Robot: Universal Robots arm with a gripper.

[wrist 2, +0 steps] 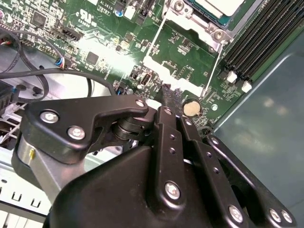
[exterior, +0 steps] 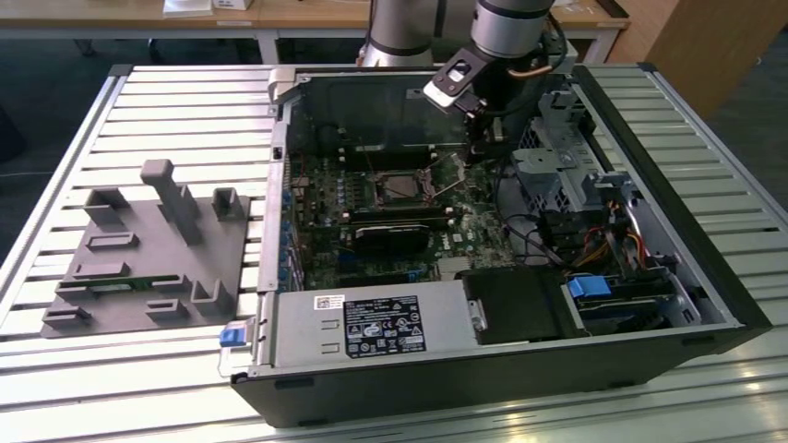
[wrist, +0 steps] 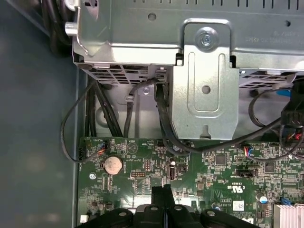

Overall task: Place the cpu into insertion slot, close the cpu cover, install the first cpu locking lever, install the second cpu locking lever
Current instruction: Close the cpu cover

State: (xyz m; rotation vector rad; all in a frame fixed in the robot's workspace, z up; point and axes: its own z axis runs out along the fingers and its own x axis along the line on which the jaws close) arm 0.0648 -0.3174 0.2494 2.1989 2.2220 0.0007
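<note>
A slatted tabletop [exterior: 161, 101] carries an open computer case [exterior: 689, 212] lying on its side. A grey moulded fixture [exterior: 148, 249] sits close beside it, toward the exterior view's left. The arm [exterior: 511, 28] reaches down into the case. A metal drive cage [wrist: 204, 85] stands just past the edge of the green board [wrist: 199, 171].

The tool [exterior: 481, 159] hangs over the board, just beside the slot [exterior: 397, 187] on the exterior view's right. In both wrist views its fingers are pressed together with nothing between them, and the tip [wrist 2: 166, 90] is close above the board.

In the second wrist view the silvery cover [wrist 2: 197, 24] stands open, off the cpu [wrist 2: 221, 5], toward the tool. The cpu lies flat in the slot, pale metal top up, its edges square with the frame. Being square, it has no long axis.

The open cover's two thin side arms [wrist 2: 156, 38] run side by side from the slot's corners, long axes pointing toward the tool.

Long black memory slots [wrist 2: 256, 38] run beside the cpu. A coin battery [wrist: 113, 165] sits near the tool tip.
</note>
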